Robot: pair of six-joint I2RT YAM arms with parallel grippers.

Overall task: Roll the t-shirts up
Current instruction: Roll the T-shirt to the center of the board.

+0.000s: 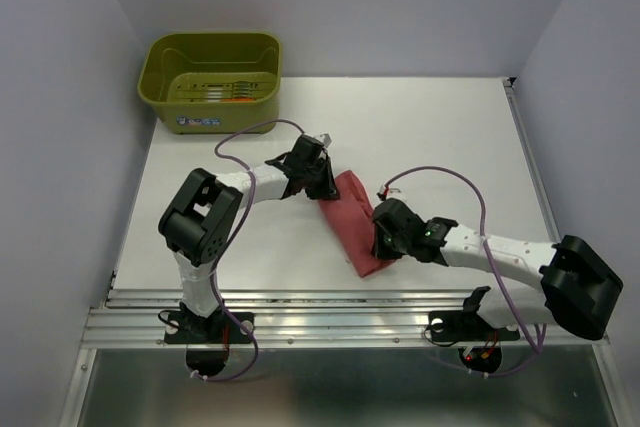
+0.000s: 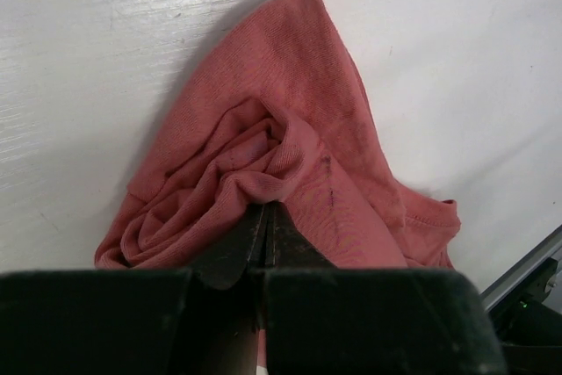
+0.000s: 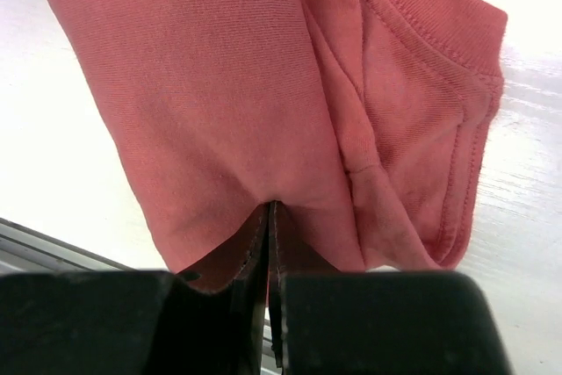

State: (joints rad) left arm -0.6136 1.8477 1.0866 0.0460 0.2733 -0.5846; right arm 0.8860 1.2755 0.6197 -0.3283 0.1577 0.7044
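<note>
Jaws shut on both arms, each pinching the red t-shirt, bunched up on the worktop between them. Could come unrolled or slip out if pulled apart too hard.

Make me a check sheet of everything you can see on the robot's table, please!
Surface: white table, with a metal rail along its near edge.
Job's things: one rose-red t-shirt, bunched into a long strip between the two arms.
Clutter: olive-green tub at the far left corner; an orange thing lies inside, too small to tell what it is.
Grippers: left gripper shut on the t-shirt's far end; right gripper shut on its near end.
Cables: purple cables loop above both arms, clear of the cloth.
Surroundings: plain pale walls on three sides; nothing else seen.
</note>
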